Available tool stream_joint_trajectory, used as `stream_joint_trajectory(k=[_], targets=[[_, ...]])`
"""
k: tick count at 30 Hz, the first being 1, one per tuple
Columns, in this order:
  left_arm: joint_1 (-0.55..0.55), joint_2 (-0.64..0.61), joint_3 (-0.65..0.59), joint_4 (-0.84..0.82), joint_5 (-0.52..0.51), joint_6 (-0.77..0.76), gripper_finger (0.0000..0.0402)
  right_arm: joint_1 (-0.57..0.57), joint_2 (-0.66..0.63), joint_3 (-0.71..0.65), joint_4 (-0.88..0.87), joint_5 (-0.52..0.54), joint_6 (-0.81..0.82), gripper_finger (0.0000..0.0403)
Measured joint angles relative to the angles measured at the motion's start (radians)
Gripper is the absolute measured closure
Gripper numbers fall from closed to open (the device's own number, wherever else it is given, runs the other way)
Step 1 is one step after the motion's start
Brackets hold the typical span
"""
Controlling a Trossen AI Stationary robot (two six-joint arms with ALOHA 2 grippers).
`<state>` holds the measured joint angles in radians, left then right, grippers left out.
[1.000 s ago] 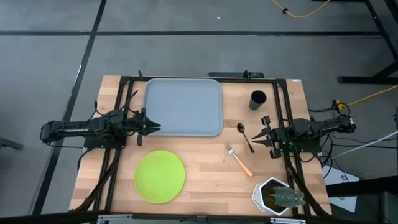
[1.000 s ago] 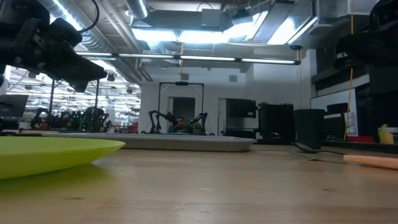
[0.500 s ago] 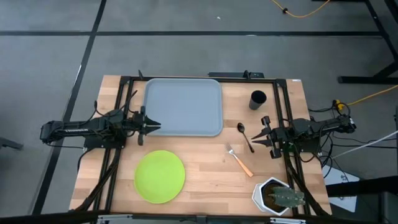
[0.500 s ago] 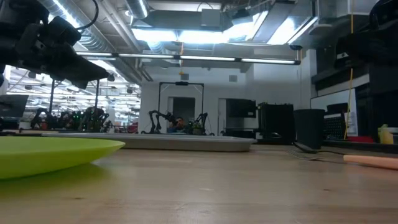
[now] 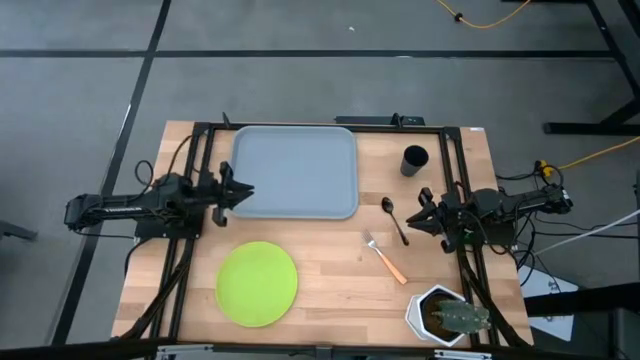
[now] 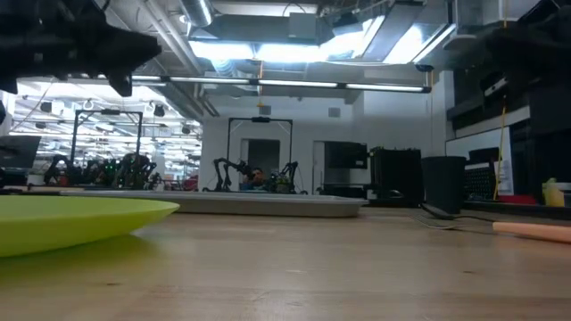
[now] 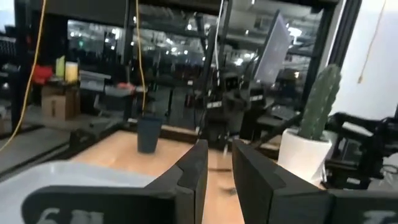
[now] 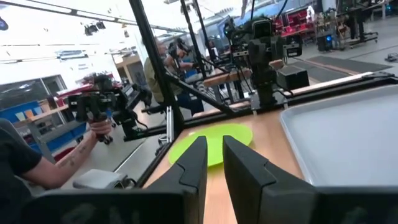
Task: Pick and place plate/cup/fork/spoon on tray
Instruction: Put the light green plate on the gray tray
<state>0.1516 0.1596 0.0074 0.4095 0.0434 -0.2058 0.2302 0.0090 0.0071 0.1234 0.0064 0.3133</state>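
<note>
Plate (image 5: pixel 257 284) on tabletop (image 5: pixel 330 280), nearest, just in front of tray (image 5: pixel 294 171). Fork (image 5: pixel 384 258), spoon (image 5: pixel 394 218), cup (image 5: pixel 414 160) right of tray. Left pincer (image 5: pixel 241 191) at tray's left edge, right pincer (image 5: pixel 416 214) beside spoon; both nearly closed, empty.

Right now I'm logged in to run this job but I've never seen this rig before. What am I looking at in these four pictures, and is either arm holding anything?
You have two dark robot arms at a wooden table. One picture looks straight down, one looks level across the table top, and two come from cameras on the wrists.

From above, the left end effector hangs by the left edge of the grey-blue tray; the right end effector is beside the spoon. Both have their fingers nearly together and hold nothing.

On the table lie the green plate, the orange-handled fork, the black cup and a potted cactus. Nothing lies on the tray.
</note>
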Motion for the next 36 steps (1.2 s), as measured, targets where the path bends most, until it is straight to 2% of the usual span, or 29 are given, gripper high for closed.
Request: stream_joint_trajectory(k=[4, 9, 14, 17, 19, 22, 25, 30, 33, 36], targets=[[0.0, 0.0, 0.0, 0.064, 0.023, -0.141, 0.0335, 0.0, 0.0, 0.0, 0.066, 0.0, -0.007, 0.0346], [-0.028, 0.006, 0.021, 0.125, 0.232, -0.153, 0.0335, 0.0, 0.0, 0.0, 0.239, -0.004, -0.066, 0.0346], [-0.135, 0.071, 0.034, 0.163, 0.252, -0.18, 0.0335, 0.0, 0.0, 0.001, 0.348, -0.082, -0.166, 0.0346], [-0.198, 0.093, 0.127, 0.102, 0.274, -0.179, 0.0335, 0.0, 0.0, 0.001, 0.327, -0.102, -0.177, 0.0346], [-0.241, 0.127, 0.217, -0.005, 0.258, -0.128, 0.0335, 0.0, 0.0, 0.001, 0.304, -0.103, -0.216, 0.0346], [-0.293, 0.188, 0.382, -0.275, 0.205, -0.036, 0.0335, 0.0, 0.0, 0.001, 0.283, -0.104, -0.268, 0.0346], [-0.328, 0.248, 0.539, -0.602, 0.054, -0.059, 0.0335, 0.0, 0.0, 0.001, 0.268, -0.106, -0.298, 0.0346], [-0.352, 0.333, 0.694, -1.162, -0.226, -0.356, 0.0335, 0.0, 0.0, 0.001, 0.237, -0.105, -0.319, 0.0346], [-0.357, 0.352, 0.688, -1.354, -0.255, -0.599, 0.0335, 0.0, 0.0, 0.001, 0.22, -0.105, -0.301, 0.0346], [-0.368, 0.365, 0.626, -1.378, -0.245, -0.792, 0.0335, 0.0, 0.0, 0.001, 0.188, -0.105, -0.264, 0.0346]])
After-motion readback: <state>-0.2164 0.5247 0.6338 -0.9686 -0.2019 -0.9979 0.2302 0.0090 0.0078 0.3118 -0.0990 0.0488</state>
